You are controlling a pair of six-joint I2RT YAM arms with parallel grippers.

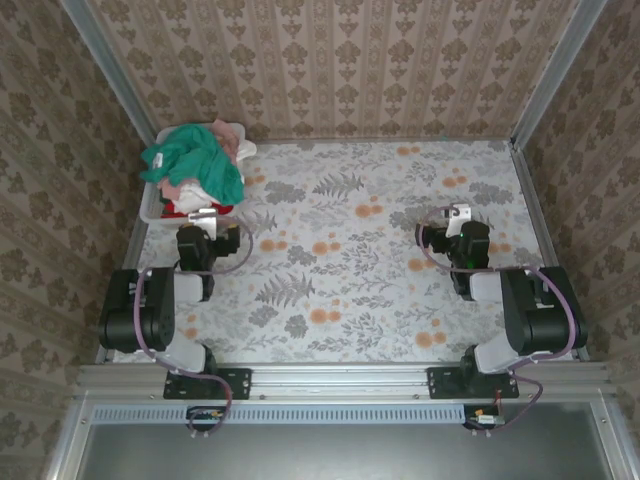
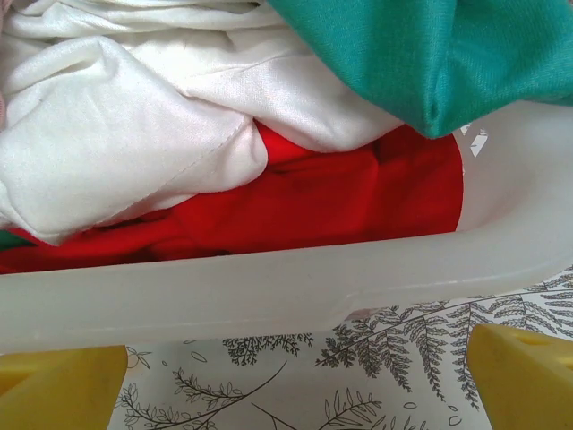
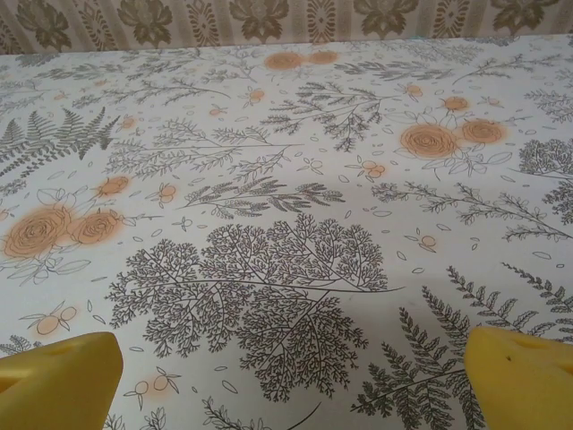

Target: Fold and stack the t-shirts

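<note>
standing at the counter (image 1: 340,270), noted: the t-shirts (image 1: 195,168) lie heaped and unfolded in the white tub (image 1: 150,208), with the teal shirt (image 2: 430,54) uppermost and a white shirt (image 2: 116,134) and a red shirt (image 2: 313,206) beneath. none is folded or stacked yet. the left hand (image 2: 291,385) sits just outside the tub's near wall, jaws spread wide and holding nothing, judged poised to reach in for a first shirt. the right hand (image 3: 286,385) rests well away from the tub over bare counter, also wide open and empty, likely leaving room for spreading.
</note>
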